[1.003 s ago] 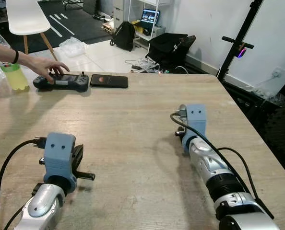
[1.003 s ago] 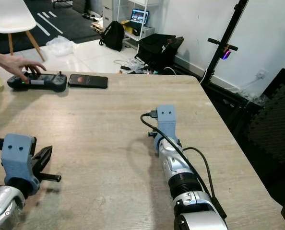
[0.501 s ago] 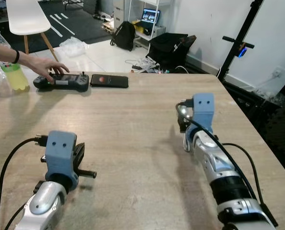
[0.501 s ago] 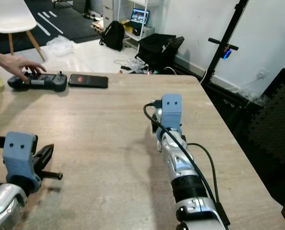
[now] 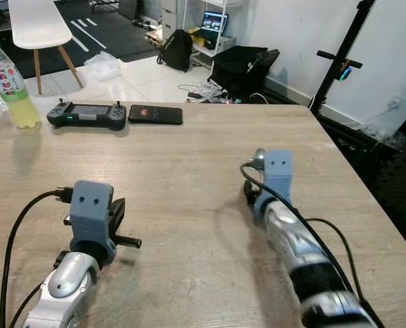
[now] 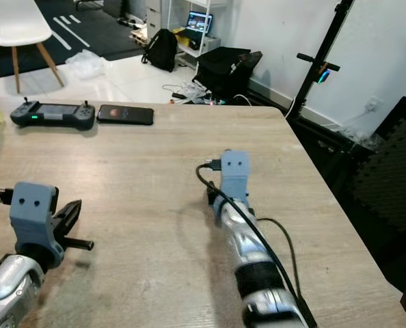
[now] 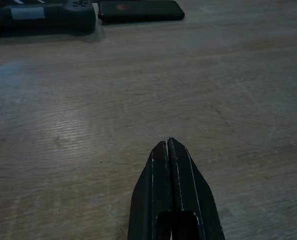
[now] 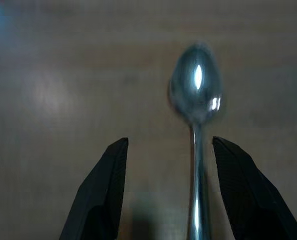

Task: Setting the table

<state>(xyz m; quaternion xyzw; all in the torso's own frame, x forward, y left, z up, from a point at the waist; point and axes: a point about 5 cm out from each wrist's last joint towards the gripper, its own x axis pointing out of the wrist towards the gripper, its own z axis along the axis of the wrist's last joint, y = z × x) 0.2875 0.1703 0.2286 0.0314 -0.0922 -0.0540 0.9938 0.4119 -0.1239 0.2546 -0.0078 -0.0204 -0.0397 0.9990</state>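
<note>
A shiny metal spoon (image 8: 196, 95) lies on the wooden table (image 5: 189, 157). In the right wrist view its bowl reaches past the fingertips and its handle runs back between them, nearer one finger. My right gripper (image 8: 169, 142) is open around the handle without closing on it. From the head, that gripper sits low on the table's right half, under its blue camera mount (image 5: 278, 171), and the spoon's bowl peeks out beside it. My left gripper (image 7: 167, 145) rests near the front left of the table, shut on nothing.
A black game controller (image 5: 87, 114) and a dark phone (image 5: 155, 114) lie side by side at the far left. A bottle of yellow drink (image 5: 5, 85) stands beside them. Beyond the table are a white chair (image 5: 35, 24), bags and a black stand (image 5: 340, 65).
The person's hand has left the controller and gone out of view. My right arm rose half a second ago and has come back down toward the table. The left arm barely moved.
</note>
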